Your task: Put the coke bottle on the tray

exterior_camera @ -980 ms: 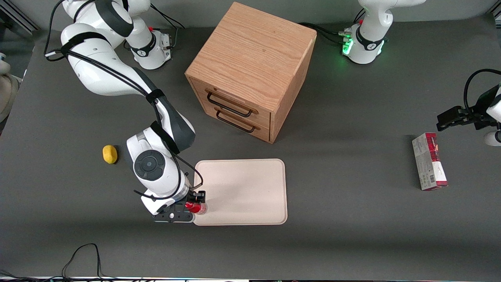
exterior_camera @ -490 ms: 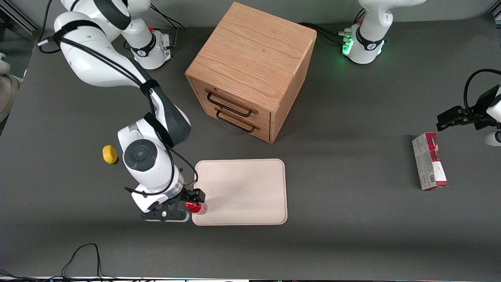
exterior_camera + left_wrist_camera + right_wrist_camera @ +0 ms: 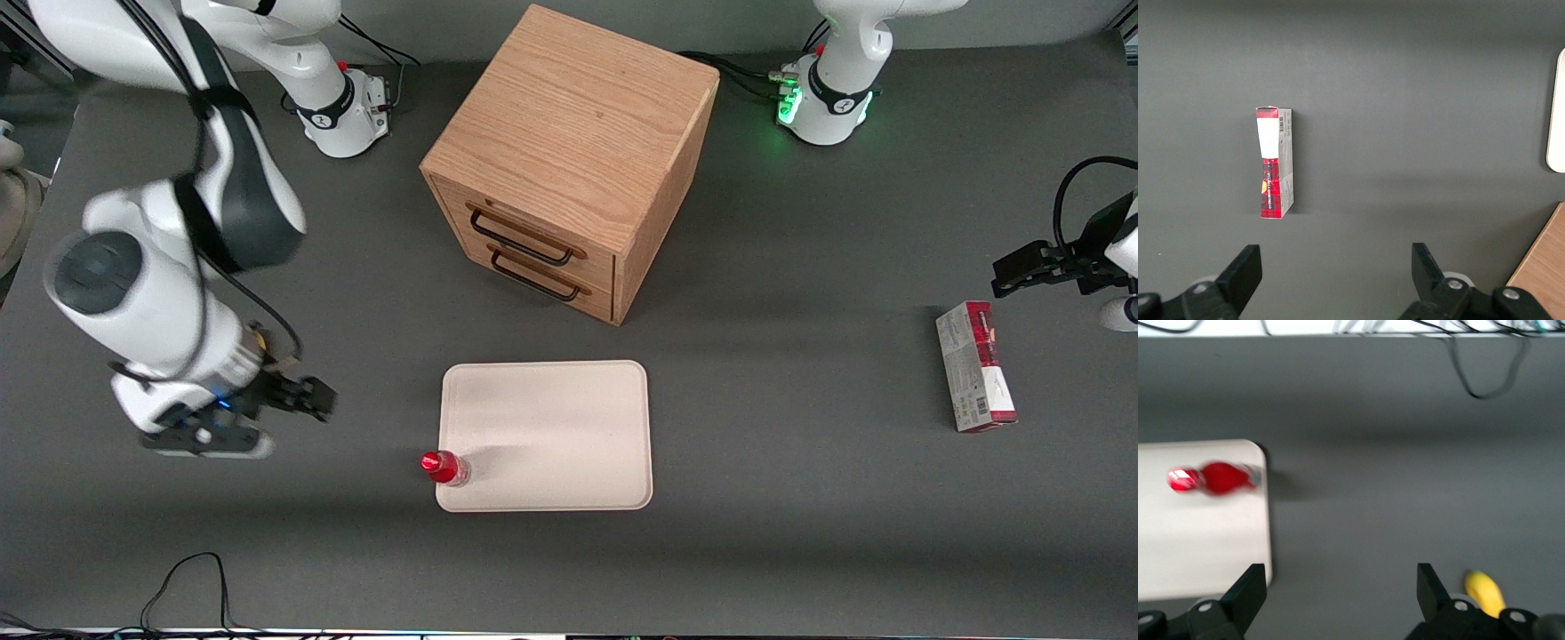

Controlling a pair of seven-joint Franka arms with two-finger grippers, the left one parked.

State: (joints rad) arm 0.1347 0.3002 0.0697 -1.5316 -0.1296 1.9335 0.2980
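Observation:
The coke bottle [image 3: 444, 468], small and red with a red cap, stands upright on the cream tray [image 3: 551, 427], at its corner nearest the front camera on the working arm's end. Nothing holds it. My gripper [image 3: 307, 397] hangs open above the bare mat, well clear of the tray toward the working arm's end, with nothing between its fingers. The right wrist view shows the gripper [image 3: 1338, 597] open over grey mat, with the coke bottle [image 3: 1215, 478] on the tray [image 3: 1198, 540] at a distance.
A wooden drawer cabinet [image 3: 569, 151] stands farther from the front camera than the tray. A red-and-grey carton [image 3: 975, 366] lies toward the parked arm's end. A yellow lemon-like lump [image 3: 1485, 592] sits by my gripper. Cables [image 3: 191, 578] trail at the table's near edge.
My gripper has let go of the coke bottle, risen and swung away toward the working arm's end. The bottle stays standing on the tray's corner.

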